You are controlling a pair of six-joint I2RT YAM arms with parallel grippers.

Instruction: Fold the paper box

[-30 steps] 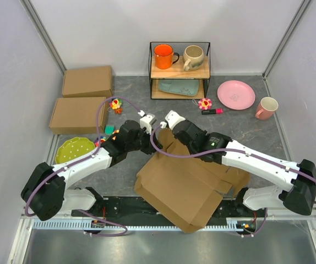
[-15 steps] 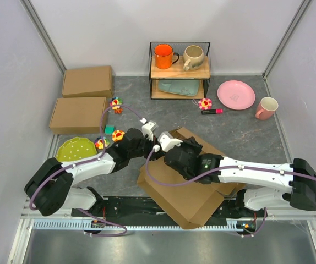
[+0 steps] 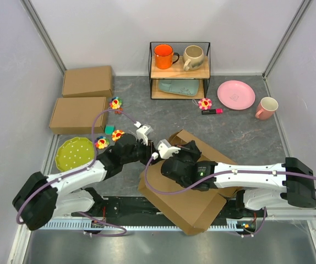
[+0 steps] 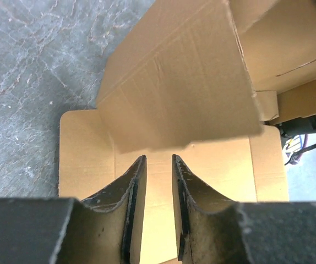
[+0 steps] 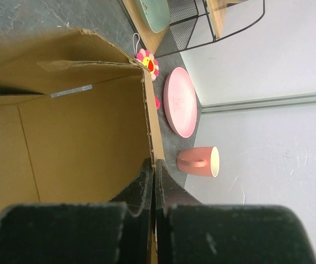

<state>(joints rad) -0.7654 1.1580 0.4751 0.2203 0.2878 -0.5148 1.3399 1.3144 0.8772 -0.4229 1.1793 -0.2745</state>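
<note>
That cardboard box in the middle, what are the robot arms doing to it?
Two robot arms are folding the cardboard box. The right claw is shut, its tips at the edge of a side wall that stands upright. The left claw hangs slightly open over the box's flat bottom, holding nothing, facing a raised flap. The box is only partly folded. The two other boxes at the back left lie closed, with no claw near them.

The right arm covered the middle of the paper box in the top view. The left wrist view cut the box off at top and right. The right wrist view lost the teal plate and wire rack past its top edge. Whether the right gripper pinched cardboard was unclear.
</note>
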